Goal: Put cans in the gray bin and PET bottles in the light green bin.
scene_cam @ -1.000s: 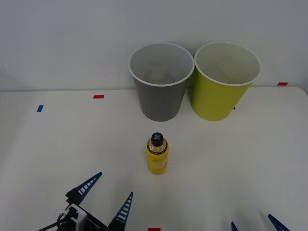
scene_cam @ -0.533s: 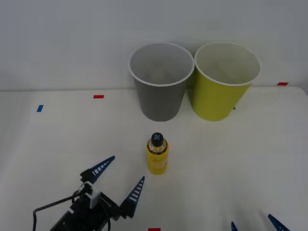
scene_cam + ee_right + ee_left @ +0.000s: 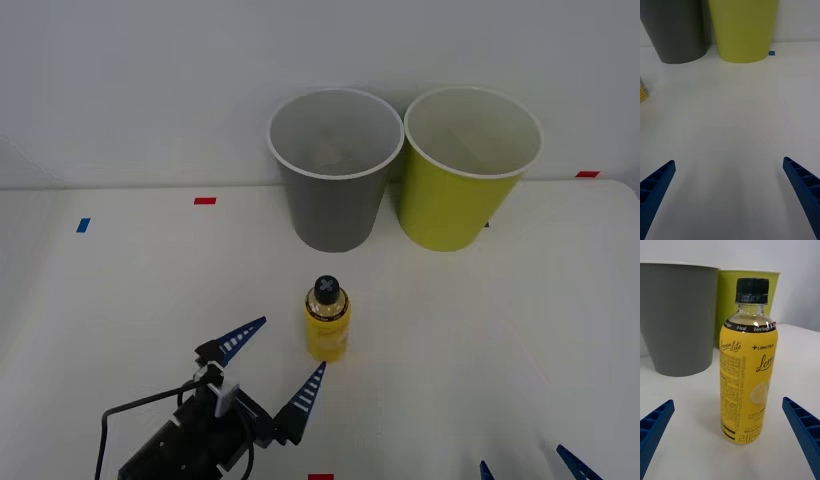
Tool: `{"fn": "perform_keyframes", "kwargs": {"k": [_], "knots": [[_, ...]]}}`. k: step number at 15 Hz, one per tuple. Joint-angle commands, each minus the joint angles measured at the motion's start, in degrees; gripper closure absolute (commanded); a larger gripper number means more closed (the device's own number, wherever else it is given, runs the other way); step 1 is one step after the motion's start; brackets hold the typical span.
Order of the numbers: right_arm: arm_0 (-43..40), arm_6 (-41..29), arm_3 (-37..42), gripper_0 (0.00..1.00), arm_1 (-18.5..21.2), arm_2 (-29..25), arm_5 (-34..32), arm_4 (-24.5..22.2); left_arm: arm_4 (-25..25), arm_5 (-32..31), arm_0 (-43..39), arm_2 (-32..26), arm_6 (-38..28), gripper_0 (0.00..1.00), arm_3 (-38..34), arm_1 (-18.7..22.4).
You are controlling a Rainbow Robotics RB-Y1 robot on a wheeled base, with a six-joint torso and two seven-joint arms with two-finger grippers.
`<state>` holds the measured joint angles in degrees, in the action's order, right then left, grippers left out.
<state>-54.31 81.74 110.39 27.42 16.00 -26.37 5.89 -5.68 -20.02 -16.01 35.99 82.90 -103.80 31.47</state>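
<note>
A PET bottle point(image 3: 326, 322) with a yellow label and black cap stands upright on the white table in the front view, and close up in the left wrist view point(image 3: 748, 363). My left gripper point(image 3: 274, 366) is open just short of the bottle on its near-left side, fingers apart and not touching it. Behind the bottle stand the gray bin point(image 3: 334, 168) and, to its right, the light green bin point(image 3: 466, 166); the wrist views show them too point(image 3: 677, 318) point(image 3: 743, 28). My right gripper point(image 3: 530, 466) rests open at the table's front right edge.
Small red tape marks point(image 3: 205, 201) and a blue one point(image 3: 82, 225) lie on the table point(image 3: 520, 330). A white wall rises right behind the two bins. A black cable runs along my left arm at the front left.
My left gripper has moved forward and to the right, from the front left edge up close to the bottle. The bottle, both bins and the right arm have stayed put.
</note>
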Motion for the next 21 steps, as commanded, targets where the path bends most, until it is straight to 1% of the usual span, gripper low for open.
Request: {"fn": "perform_keyframes", "kwargs": {"k": [1,3,7,11,13,15,21], "knots": [[0.0,0.0,0.0,0.0,0.0,0.0,0.0,0.0,-1.0,2.5,2.7,0.8,-0.1,0.0,0.0,-0.2],[0.0,0.0,0.0,0.0,0.0,0.0,0.0,0.0,-1.0,5.0,4.0,0.8,0.2,0.0,0.0,-1.0],[0.0,0.0,0.0,0.0,0.0,0.0,0.0,0.0,-0.6,7.7,5.0,0.8,0.5,0.0,0.0,-3.7],[0.0,0.0,0.0,0.0,0.0,0.0,0.0,0.0,-0.6,12.3,8.6,0.8,1.0,0.0,0.1,-5.1],[0.0,0.0,0.0,0.0,0.0,0.0,0.0,0.0,-0.5,14.5,9.8,0.8,1.1,0.0,0.1,-7.0],[0.0,0.0,0.0,0.0,0.0,0.0,0.0,0.0,-0.2,15.3,9.9,0.8,1.5,0.0,0.1,-8.7],[0.0,0.0,0.0,0.0,0.0,0.0,0.0,0.0,-0.5,17.7,12.3,0.8,1.7,0.0,0.1,-9.1]]}}
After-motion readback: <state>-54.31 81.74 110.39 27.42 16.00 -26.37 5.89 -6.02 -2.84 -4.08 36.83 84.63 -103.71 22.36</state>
